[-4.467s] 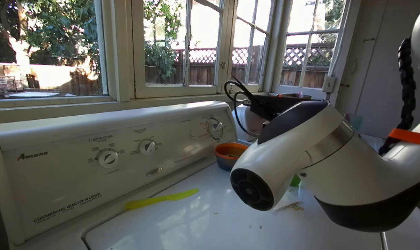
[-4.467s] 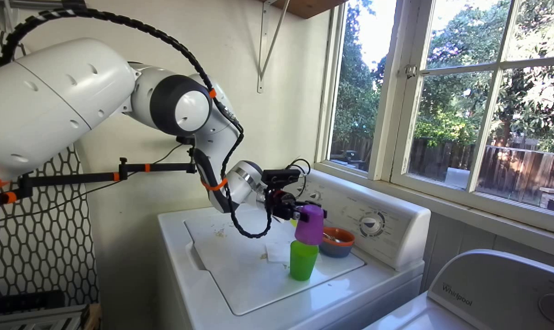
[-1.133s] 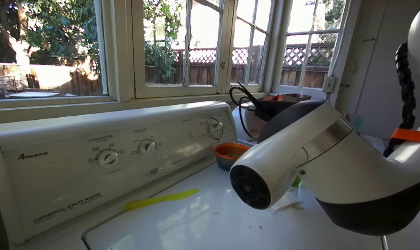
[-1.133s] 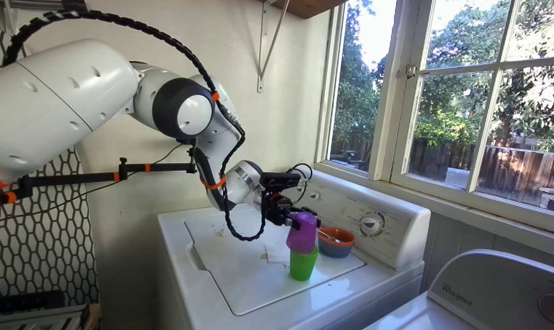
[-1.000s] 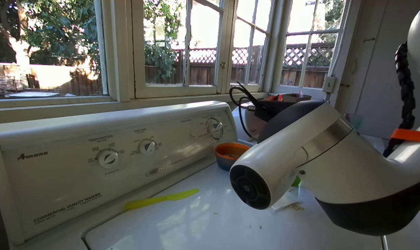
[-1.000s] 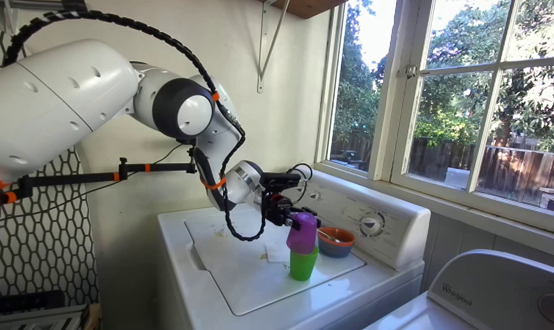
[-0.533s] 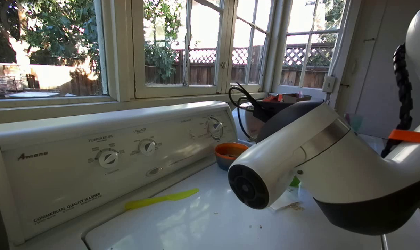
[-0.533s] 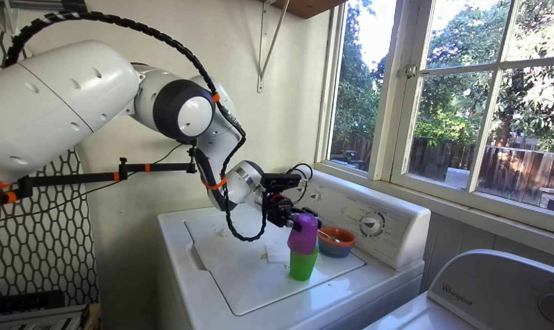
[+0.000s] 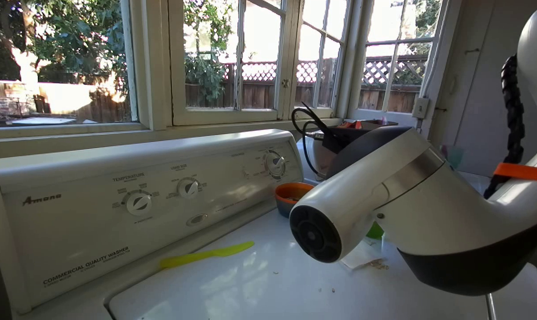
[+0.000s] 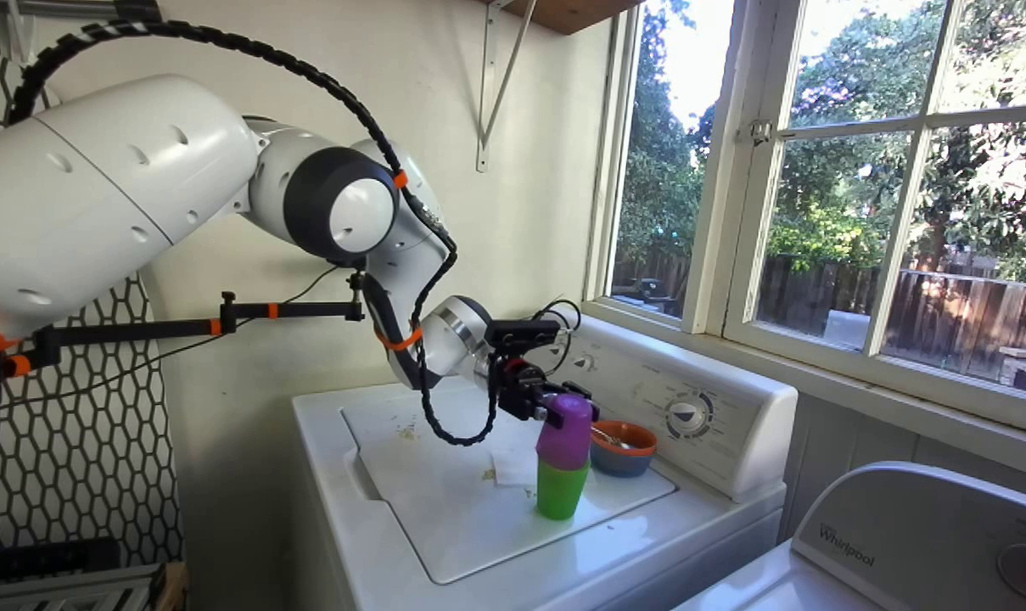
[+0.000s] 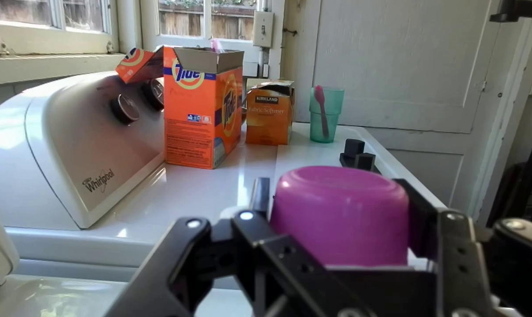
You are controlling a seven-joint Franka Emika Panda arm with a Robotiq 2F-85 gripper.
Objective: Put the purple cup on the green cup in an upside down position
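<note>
A: A white washer [image 10: 648,539], its panel [image 9: 166,215] lettered Amana, stands below sunlit windows [image 9: 290,66], close by a Whirlpool machine [image 10: 911,513].

B: And over it?

A: A white arm [image 10: 165,161], jointed and thick, bends out above the lid [image 10: 470,530]; in an exterior view its bulk blocks much of the scene behind.

B: What stands past the washer?

A: In the wrist view, an open Tide box [image 11: 189,127] on the Whirlpool machine's top, with a smaller softener box [image 11: 268,121] beside it.

B: The gripper [image 10: 574,416]?

A: Pinching the purple cup [image 11: 338,229], one finger on each side, close to the upturned base.

B: What is around it?

A: An orange-and-blue bowl [image 10: 621,465] sits on the washer by the panel, its contents too small to name. A sheet of white paper [image 10: 513,469] lies on the lid, partly hidden in both exterior views.

B: And the purple cup's place?

A: Upside down on the green cup [image 10: 561,494], which stands upright on the lid. In an exterior view the two line up closely, mouth to mouth; whether one rim sits inside the other is too small to tell.

B: Anything smaller?

A: A yellow-green knife [image 9: 208,255] lies at the foot of the panel, its blade reaching onto the lid. Crumbs [image 10: 406,431] dot the white surface, some beside the paper.
</note>
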